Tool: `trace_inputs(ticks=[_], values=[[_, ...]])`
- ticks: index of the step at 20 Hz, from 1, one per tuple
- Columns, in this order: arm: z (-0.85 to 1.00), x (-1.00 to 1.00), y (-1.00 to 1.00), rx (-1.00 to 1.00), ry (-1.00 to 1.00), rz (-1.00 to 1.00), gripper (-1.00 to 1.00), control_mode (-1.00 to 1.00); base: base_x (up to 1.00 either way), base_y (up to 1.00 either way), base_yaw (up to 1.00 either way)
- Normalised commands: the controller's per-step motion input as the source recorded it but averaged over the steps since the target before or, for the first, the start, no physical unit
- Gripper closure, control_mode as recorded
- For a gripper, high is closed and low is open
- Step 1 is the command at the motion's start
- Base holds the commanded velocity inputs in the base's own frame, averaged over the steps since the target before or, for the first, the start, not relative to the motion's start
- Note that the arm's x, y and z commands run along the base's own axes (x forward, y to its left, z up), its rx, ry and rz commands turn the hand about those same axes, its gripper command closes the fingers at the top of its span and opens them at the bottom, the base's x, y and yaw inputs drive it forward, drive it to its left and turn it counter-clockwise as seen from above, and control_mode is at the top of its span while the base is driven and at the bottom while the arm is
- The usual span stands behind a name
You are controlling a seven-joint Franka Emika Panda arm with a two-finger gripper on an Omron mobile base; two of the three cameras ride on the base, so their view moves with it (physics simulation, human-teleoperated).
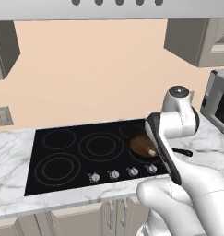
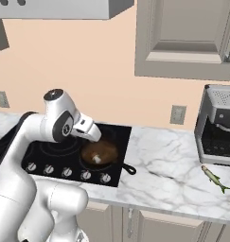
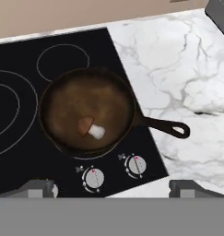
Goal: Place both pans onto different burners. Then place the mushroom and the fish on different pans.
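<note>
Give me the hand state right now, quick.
Hand: open, holding nothing; it is above the brown pan, where the mushroom lies.

Rusty-brown pan (image 3: 85, 110), red-brown mushroom (image 3: 90, 127) white stem, glossy black cooktop (image 3: 21, 156), white-grey marbled counter (image 3: 178, 69).

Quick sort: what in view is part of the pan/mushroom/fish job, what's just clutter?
Job:
- brown pan on a right-hand burner
- mushroom lying in that pan
- fish on the marble counter
- cooktop with free burners
- open gripper above the pan

Clutter:
- coffee machine
- wall outlets
</note>
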Motion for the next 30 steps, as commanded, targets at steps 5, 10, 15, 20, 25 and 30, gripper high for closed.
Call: trace_inputs(ticks=[5, 10, 15, 20, 25, 30], values=[[0.2, -0.22, 0.01, 0.0, 0.0, 0.11, -1.0, -1.0, 0.0, 0.0, 0.0], [0.25, -0.51, 0.0, 0.0, 0.0, 0.03, -1.0, -1.0, 0.0, 0.0, 0.0], [0.19, -0.51, 0.07, 0.0, 0.0, 0.0, -1.0, -1.0, 0.0, 0.0, 0.0], [0.15, -0.33, 0.03, 0.0, 0.0, 0.0, -1.0, 1.0, -0.09, 0.0, 0.0], [0.0, 0.0, 0.0, 0.0, 0.0, 0.0, -1.0, 1.0, -0.76, 0.0, 0.0], [0.0, 0.0, 0.0, 0.0, 0.0, 0.0, -1.0, 1.0, -0.75, 0.27, 0.0]])
